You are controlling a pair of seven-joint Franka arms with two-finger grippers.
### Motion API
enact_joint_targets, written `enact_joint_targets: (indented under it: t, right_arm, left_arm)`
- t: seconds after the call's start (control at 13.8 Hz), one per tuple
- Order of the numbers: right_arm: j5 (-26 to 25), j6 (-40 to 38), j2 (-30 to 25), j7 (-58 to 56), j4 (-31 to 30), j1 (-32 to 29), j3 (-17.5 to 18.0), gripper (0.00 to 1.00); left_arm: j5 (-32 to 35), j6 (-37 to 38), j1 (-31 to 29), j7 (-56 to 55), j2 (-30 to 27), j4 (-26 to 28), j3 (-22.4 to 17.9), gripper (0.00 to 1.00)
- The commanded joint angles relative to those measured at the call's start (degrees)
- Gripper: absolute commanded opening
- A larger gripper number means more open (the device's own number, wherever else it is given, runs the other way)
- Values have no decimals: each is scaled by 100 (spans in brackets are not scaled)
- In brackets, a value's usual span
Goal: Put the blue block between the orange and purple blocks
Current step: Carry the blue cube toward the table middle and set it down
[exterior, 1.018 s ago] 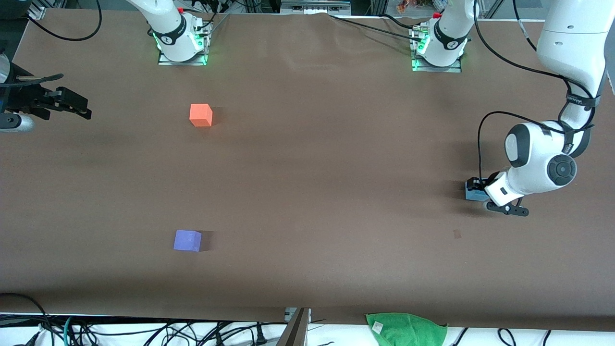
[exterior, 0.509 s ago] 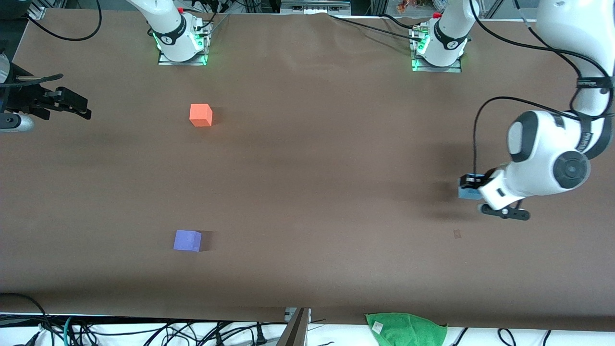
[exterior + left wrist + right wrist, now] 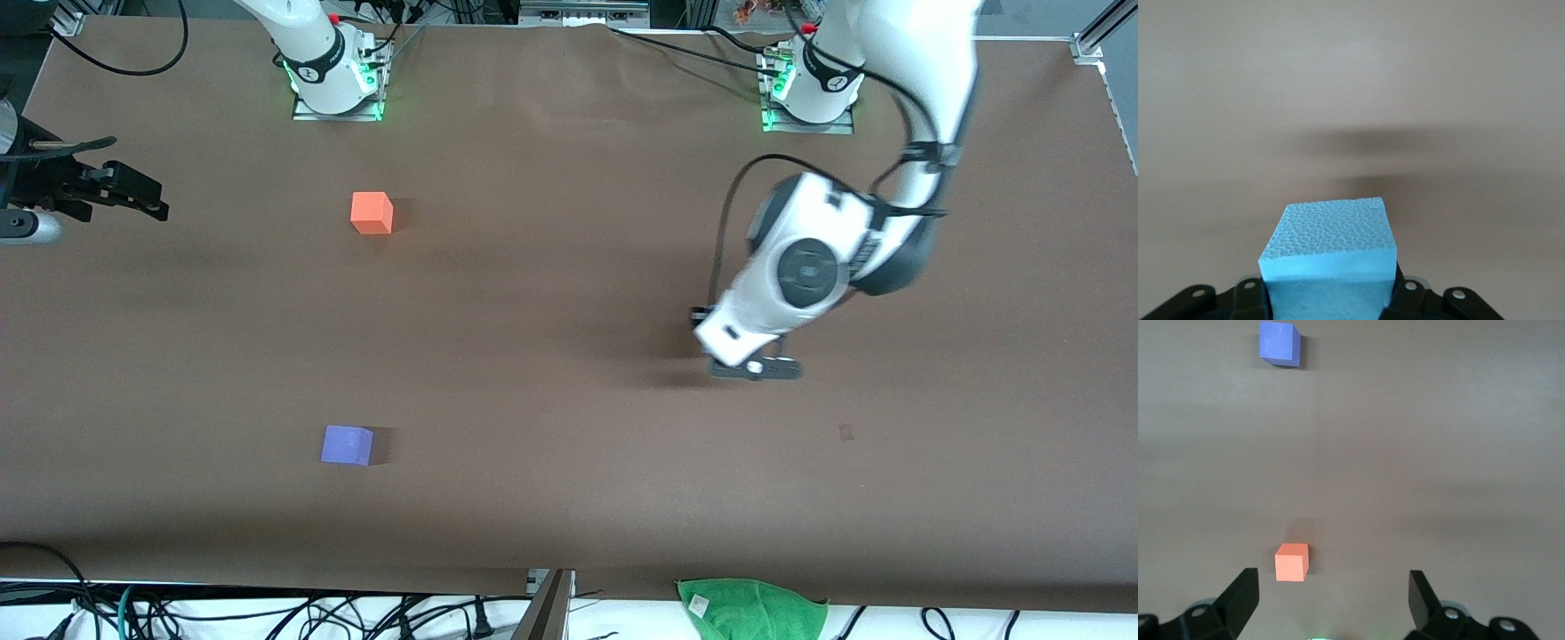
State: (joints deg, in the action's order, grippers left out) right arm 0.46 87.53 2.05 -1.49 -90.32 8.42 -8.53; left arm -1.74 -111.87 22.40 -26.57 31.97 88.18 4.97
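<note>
left gripper [image 3: 1328, 303] w/ blue block [image 3: 1328, 257] moved toward centre, no legible labels

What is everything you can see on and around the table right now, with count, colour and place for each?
blue block: one, light sky-blue, held in the left claw, up over the table's middle, toward the left arm's end.
orange block: one, bright orange, on the table toward the right arm's end, farther from the front camera than the purple block.
purple block: one, violet-purple, on the table, nearer the front camera than the orange block.
green cloth: one, green, off the table's edge nearest the front camera.
table: one, brown covering.
left claw: one, shut on the blue block.
right claw: one, black, open, waiting at the right arm's end of the table.
</note>
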Motion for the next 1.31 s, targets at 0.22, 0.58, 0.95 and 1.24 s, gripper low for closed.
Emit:
enact_joint_targets:
  t: [0.22,0.58,0.95,1.24]
  right_arm:
    - [86,-25,32,-62,102,-33,-9,99]
    - [95,-16,32,-62,102,-33,-9,99]
    - [86,-8,32,-62,111,-33,-9,100]
    - [95,-16,32,-62,102,-33,-9,99]
  left_arm:
    - [-659,-948,1003,-534,977,-829,-57,26]
    - [-749,-1678,1451,-463,1548,-767,-57,41]
    - [-749,-1909,1504,-525,1708,-749,-57,100]
    - [-749,-1699,1469,-586,1419,-627,-57,100]
